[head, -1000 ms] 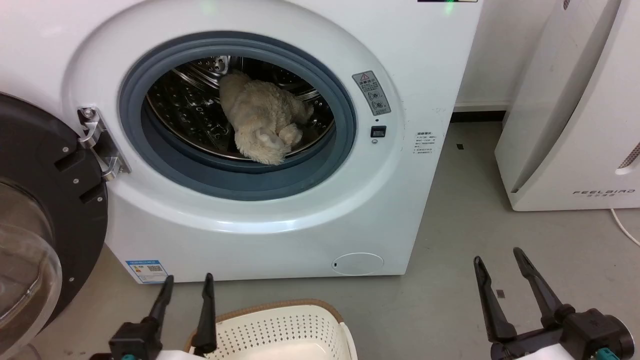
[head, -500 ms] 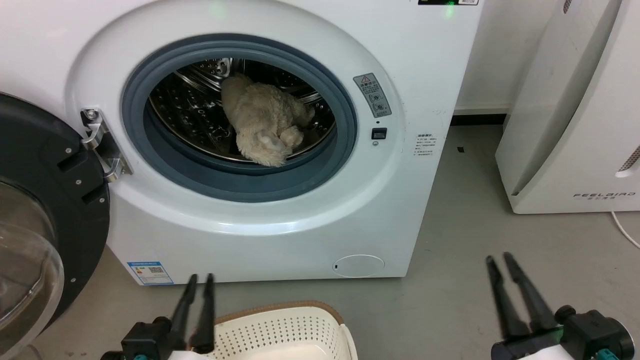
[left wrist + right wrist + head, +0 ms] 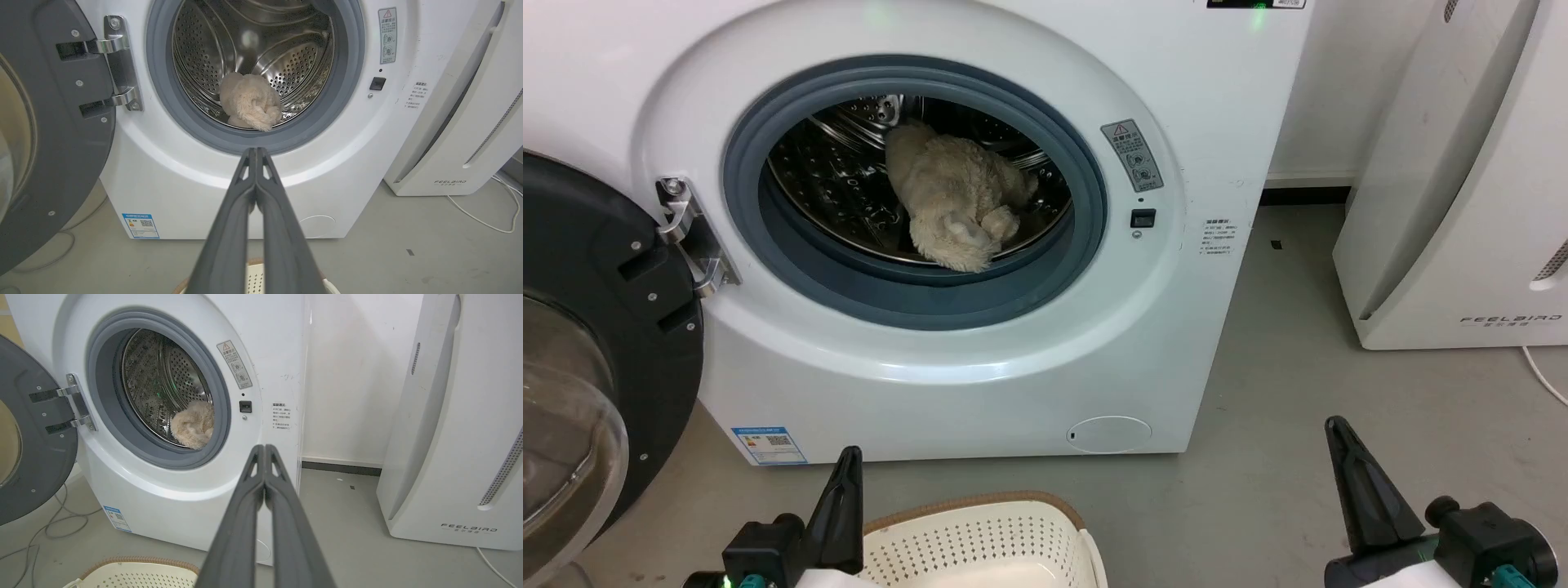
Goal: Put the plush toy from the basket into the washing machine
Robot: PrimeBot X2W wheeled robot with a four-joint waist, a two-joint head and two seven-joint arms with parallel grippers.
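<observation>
The cream-beige plush toy (image 3: 956, 200) lies curled inside the steel drum of the white washing machine (image 3: 980, 359), whose black-rimmed door (image 3: 596, 327) hangs open at the left. The toy (image 3: 250, 104) rests at the drum's bottom front, and the right wrist view catches its edge (image 3: 194, 424). The perforated basket (image 3: 980, 543) with its brown rim sits on the floor below the machine, nothing visible in it. My left gripper (image 3: 849, 457) hovers shut beside the basket's left rim, holding nothing. My right gripper (image 3: 1335, 429) is shut and empty over the floor at the lower right.
A white FEELBIRD appliance (image 3: 1462, 188) stands to the right of the machine, with a white cable (image 3: 1543, 371) trailing on the grey floor. Cables (image 3: 49, 526) lie on the floor under the open door. Bare floor (image 3: 1274, 392) separates the two appliances.
Both grippers have closed from open to fully shut over the last second. The plush toy and basket have not moved.
</observation>
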